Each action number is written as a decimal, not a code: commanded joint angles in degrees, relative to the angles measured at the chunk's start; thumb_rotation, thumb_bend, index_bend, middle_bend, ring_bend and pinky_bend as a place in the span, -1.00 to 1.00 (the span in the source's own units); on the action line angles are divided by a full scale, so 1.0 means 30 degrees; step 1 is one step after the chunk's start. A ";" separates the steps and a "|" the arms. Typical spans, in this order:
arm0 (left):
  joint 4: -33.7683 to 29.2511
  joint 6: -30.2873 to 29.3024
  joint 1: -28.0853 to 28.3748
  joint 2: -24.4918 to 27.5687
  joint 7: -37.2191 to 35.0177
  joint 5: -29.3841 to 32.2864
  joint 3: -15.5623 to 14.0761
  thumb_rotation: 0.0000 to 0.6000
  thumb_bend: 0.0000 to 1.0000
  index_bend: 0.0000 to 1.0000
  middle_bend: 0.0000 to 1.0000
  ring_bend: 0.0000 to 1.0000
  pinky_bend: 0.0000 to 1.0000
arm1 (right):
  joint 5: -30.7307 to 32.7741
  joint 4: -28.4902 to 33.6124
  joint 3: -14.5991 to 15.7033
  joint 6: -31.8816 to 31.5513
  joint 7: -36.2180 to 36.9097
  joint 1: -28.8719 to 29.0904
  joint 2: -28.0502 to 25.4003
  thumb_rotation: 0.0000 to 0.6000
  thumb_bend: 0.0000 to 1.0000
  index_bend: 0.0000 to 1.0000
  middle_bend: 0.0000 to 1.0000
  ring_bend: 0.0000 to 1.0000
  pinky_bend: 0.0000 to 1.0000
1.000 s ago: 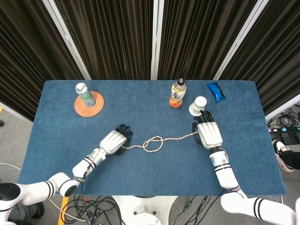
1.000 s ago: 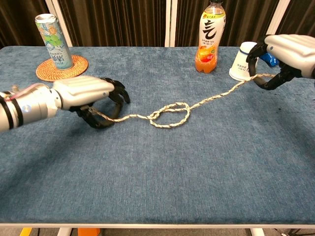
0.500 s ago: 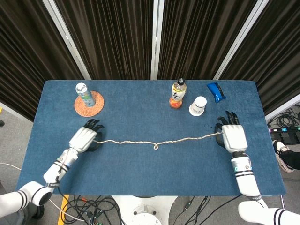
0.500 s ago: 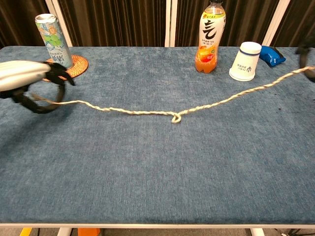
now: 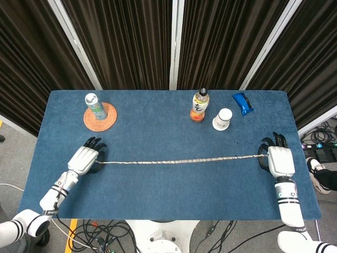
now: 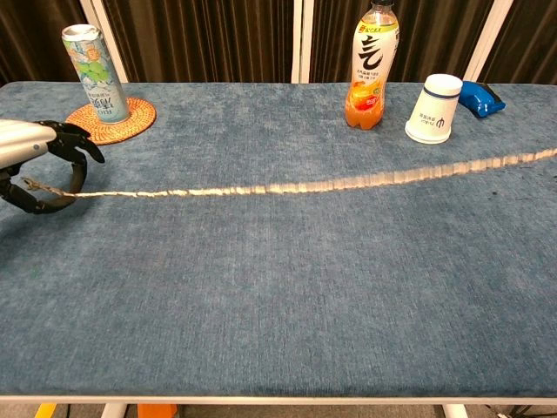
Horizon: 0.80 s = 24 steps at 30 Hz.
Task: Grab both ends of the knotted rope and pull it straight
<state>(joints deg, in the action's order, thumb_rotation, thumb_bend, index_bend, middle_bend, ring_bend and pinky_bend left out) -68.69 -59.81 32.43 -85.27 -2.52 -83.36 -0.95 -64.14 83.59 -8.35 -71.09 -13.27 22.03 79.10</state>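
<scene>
The tan twisted rope [image 5: 179, 161] stretches in a nearly straight line across the blue table, with no loop or knot showing along it; in the chest view the rope [image 6: 287, 185] looks motion-blurred. My left hand [image 5: 86, 158] grips its left end near the table's left side, also seen as the left hand [image 6: 35, 161] at the frame's left edge. My right hand [image 5: 277, 158] holds the right end near the table's right edge. The chest view does not show the right hand; the rope runs out of that frame on the right.
A can [image 5: 93, 105] stands on a woven coaster [image 5: 100, 117] at the back left. An orange drink bottle [image 5: 199, 105], an upturned white paper cup [image 5: 222, 119] and a blue packet [image 5: 243, 103] sit at the back right. The table's front edge [image 6: 278, 396] lies near.
Both hands have moved further apart, left hand leftward and right hand rightward. The small knot seen mid-rope half a second ago is gone, and the rope now lies taut.
</scene>
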 commanded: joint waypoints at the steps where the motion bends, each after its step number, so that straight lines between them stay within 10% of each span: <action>1: 0.0440 0.0155 0.0003 -0.0269 0.0055 -0.0022 0.0004 1.00 -0.19 0.18 -0.61 -0.92 -0.96 | 0.0078 -0.0658 0.0028 0.0391 0.0307 -0.0027 0.0475 1.00 -0.05 0.25 -0.49 -1.00 -1.00; 13: 0.1623 0.0488 -0.0013 -0.0889 -0.0180 -0.0142 0.0056 1.00 -0.20 0.07 -0.61 -0.92 -0.96 | -0.0268 -0.2684 0.0231 0.1132 0.0934 -0.0144 0.1993 1.00 -0.06 0.20 -0.52 -1.00 -1.00; 24: 0.0524 -0.0329 -0.0480 -0.0371 0.0091 0.0135 0.0505 1.00 -0.61 -0.50 -0.64 -0.92 -0.96 | -0.0938 -0.2123 0.0347 0.0548 0.0499 -0.0616 0.1612 1.00 -0.58 -0.69 -0.65 -1.00 -1.00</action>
<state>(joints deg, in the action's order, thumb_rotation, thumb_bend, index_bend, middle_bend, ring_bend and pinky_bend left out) -66.00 -59.69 31.55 -87.16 -2.24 -82.94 0.26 -66.23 76.06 -7.07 -68.34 -11.73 20.61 84.76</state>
